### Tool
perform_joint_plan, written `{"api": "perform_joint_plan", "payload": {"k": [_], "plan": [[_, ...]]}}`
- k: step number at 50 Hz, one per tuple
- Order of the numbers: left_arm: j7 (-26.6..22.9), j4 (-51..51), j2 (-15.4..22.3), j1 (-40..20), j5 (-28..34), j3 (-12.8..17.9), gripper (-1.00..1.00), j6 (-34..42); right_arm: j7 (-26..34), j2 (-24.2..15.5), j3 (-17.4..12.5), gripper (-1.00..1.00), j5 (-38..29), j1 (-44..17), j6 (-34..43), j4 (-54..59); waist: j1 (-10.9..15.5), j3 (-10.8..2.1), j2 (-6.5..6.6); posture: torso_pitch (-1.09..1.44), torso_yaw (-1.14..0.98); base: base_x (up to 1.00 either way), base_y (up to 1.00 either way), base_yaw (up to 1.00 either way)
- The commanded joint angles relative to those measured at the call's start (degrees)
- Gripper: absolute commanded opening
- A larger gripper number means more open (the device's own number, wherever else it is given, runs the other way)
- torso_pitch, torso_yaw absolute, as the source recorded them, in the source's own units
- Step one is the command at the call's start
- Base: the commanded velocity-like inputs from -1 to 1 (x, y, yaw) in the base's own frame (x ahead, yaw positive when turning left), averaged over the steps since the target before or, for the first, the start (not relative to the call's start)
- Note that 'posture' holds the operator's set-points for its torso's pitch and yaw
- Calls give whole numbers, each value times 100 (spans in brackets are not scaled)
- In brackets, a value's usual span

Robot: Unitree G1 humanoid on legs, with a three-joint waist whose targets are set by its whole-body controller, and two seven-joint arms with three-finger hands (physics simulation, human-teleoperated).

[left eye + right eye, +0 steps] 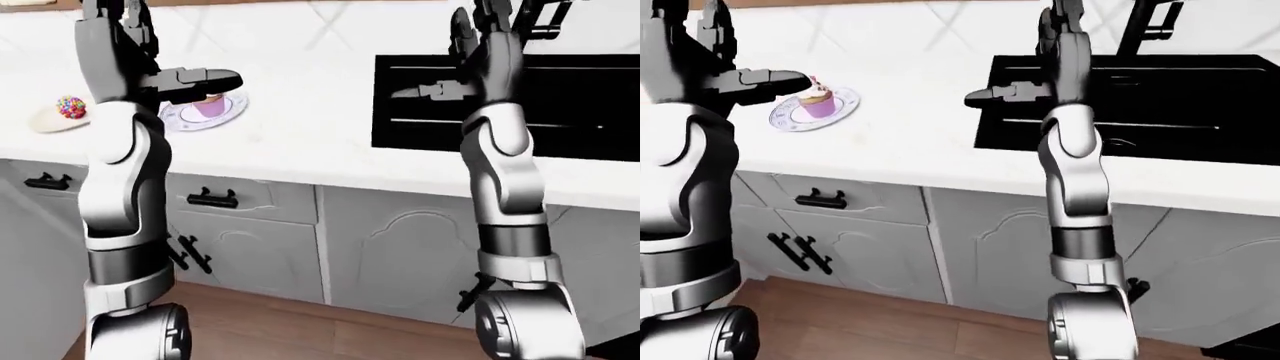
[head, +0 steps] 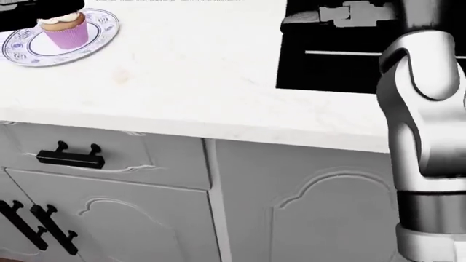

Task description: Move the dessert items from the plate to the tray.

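At the far left of the left-eye view we see a small pale dish (image 1: 55, 120) with a colourful sprinkled sweet (image 1: 70, 106) on the white counter (image 2: 204, 93), and to its right the patterned plate (image 2: 98, 41) that carries a cupcake (image 2: 67, 30) in a purple paper cup with white frosting. Our left hand (image 1: 765, 79) is raised near the plate, its fingers (image 1: 780, 77) straight and not closed on anything. Further right, our right hand (image 1: 1005, 93) is over the black sink (image 1: 1200, 105), and we cannot tell how its fingers are set.
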Motion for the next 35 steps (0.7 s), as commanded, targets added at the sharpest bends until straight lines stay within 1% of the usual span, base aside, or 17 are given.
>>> {"api": "perform_joint_plan", "payload": {"k": [1, 5, 7, 8, 9, 11, 13, 16, 18, 19, 20, 22, 24, 28, 29, 32, 35], "plan": [[5, -239, 67, -278, -15, 7, 100, -104, -28, -145, -178, 100, -37, -279, -191, -263, -73, -232, -62, 0, 0, 0, 100, 0], [3, -232, 85, -275, -39, 16, 100, -124, -7, -137, -176, 100, -44, -270, -208, -290, -26, -88, -451, 0, 0, 0, 100, 0], [21, -247, 91, -281, -49, 19, 100, -117, -28, -137, -144, 100, -163, -258, -232, -288, -121, -140, -677, 0, 0, 0, 100, 0], [22, -247, 91, -281, -50, 19, 100, -116, -25, -135, -146, 100, -166, -258, -230, -288, -299, -122, -1146, 0, 0, 0, 100, 0], [29, -249, 91, -284, -54, 15, 100, -104, -25, -128, -160, 100, -160, -266, -224, -270, -143, -12, -787, 0, 0, 0, 100, 0], [22, -246, 96, -272, -61, 20, 100, -116, -17, -126, -170, 100, -144, -264, -204, -296, -249, -284, -855, 0, 0, 0, 100, 0], [64, -307, 84, -302, -57, -7, 100, -45, -20, -124, -182, 100, -115, -276, -180, -291, -266, -243, -911, 0, 0, 0, 100, 0], [132, -428, 75, -357, -74, -9, 100, 91, -33, -120, -178, 100, -99, -285, -165, -297, -318, -154, -642, 0, 0, 0, 100, 0], [109, -335, 59, -371, -51, -22, 100, 19, -38, -120, -182, 100, -80, -300, -154, -289, -312, -227, -216, 0, 0, 0, 100, 0], [117, -335, 64, -388, -52, -17, 100, 26, -40, -121, -180, 100, -76, -302, -149, -295, -239, -348, 231, 0, 0, 0, 100, 0], [120, -332, 58, -388, -49, -22, 100, 17, -48, -121, -174, 100, -84, -303, -147, -301, -242, -272, -22, 0, 0, 0, 100, 0], [115, -307, 52, -388, -35, -31, 100, -4, -91, -107, -215, 100, -31, -321, -166, -333, -145, -187, -223, 0, 0, 0, 49, 0], [118, -333, 56, -385, -45, -20, 100, 10, -101, -126, -217, 100, 3, -328, -158, -344, -218, -314, -55, 0, 0, 0, 0, 0], [118, -323, 54, -380, -46, -20, 100, -6, -168, -167, -189, 100, -76, -324, -240, -351, -301, -277, -190, 0, 0, 0, 0, 0], [117, -318, 54, -380, -43, -23, 100, -12, -155, -171, -205, 100, -61, -314, -273, -382, -301, -287, -148, 0, 0, 0, 31, 0], [119, -318, 57, -379, -45, -20, 100, -18, -149, -166, -208, 100, -35, -307, -320, -351, -311, -120, -427, 0, 0, 0, 73, 0], [124, -316, 57, -380, -41, -22, 100, -33, -141, -167, -197, 100, -50, -299, -322, -363, -282, -171, -562, 0, 0, 0, 73, 0]]}}
